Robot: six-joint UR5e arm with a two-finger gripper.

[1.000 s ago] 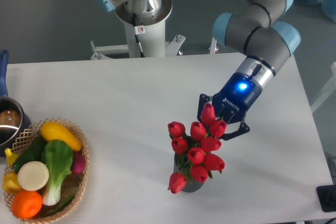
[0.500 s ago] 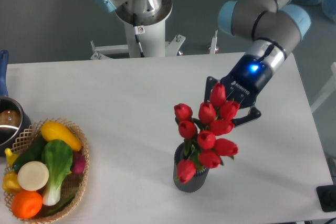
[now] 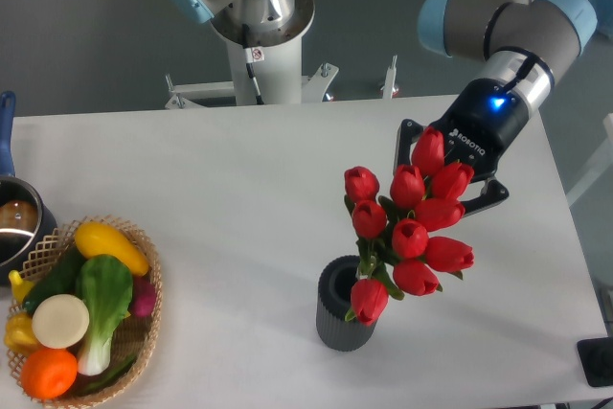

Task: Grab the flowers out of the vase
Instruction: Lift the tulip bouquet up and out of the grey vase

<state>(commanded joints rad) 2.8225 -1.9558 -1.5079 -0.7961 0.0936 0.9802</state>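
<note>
I am in the lifting step. My gripper (image 3: 450, 191) has its two fingers closed in on the flowers (image 3: 410, 229). The red buds hide the fingertips, so I cannot see the exact grip, but the bunch hangs from the hand. The buds sit right at the hand and spread out below and to the left of it. The lowest bud is down and left of the hand, just over the mouth of the vase (image 3: 342, 305). The vase stands on the table (image 3: 239, 189), well below and left of the hand. I can see part of its open round mouth. I think the stems are almost out, but the buds hide their ends, so I cannot be sure.

Next I would go straight up until the lowest bud and stems are well above the rim. A sideways pull too soon could tip the vase.

There is lots of room to move. The basket (image 3: 144, 332) of vegetables and the pot (image 3: 14, 222) are far off to the left of the hand. The right table edge is near the hand.
</note>
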